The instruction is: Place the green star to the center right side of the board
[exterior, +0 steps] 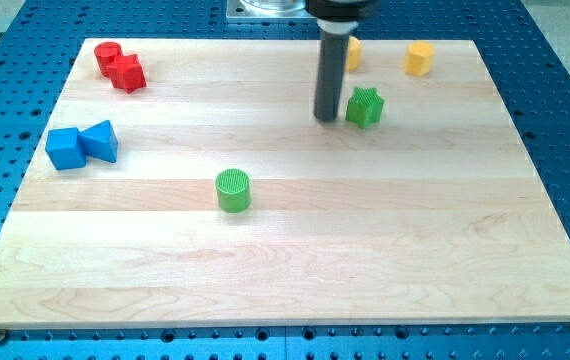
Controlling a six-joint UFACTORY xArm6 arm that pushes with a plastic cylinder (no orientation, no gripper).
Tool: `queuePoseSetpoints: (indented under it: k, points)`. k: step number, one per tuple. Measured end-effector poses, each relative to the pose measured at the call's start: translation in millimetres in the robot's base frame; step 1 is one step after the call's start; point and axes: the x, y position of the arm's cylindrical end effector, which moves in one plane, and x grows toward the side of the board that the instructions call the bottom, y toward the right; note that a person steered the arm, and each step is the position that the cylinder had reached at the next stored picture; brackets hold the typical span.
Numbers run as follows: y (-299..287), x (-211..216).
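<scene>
The green star (pixel 364 107) lies on the wooden board (pixel 285 270) in the upper right part of the view. My tip (pixel 326 119) rests on the board just to the left of the star, a small gap away. The dark rod rises from it to the view's top edge.
A green cylinder (pixel 233 190) stands near the middle. A blue cube (pixel 64 148) and a blue wedge-like block (pixel 101 141) sit at the left. A red cylinder (pixel 108 57) and a red block (pixel 128 73) are at the top left. Two yellow blocks sit at the top right: one (pixel 353 52) partly behind the rod, the other (pixel 419 59) further right.
</scene>
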Motion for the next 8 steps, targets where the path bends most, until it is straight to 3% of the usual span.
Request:
queuePoseSetpoints:
  k: [1,3,4,5,8]
  points:
    - [48,2]
    - [131,70]
    - [118,72]
    - [86,109]
    - [123,118]
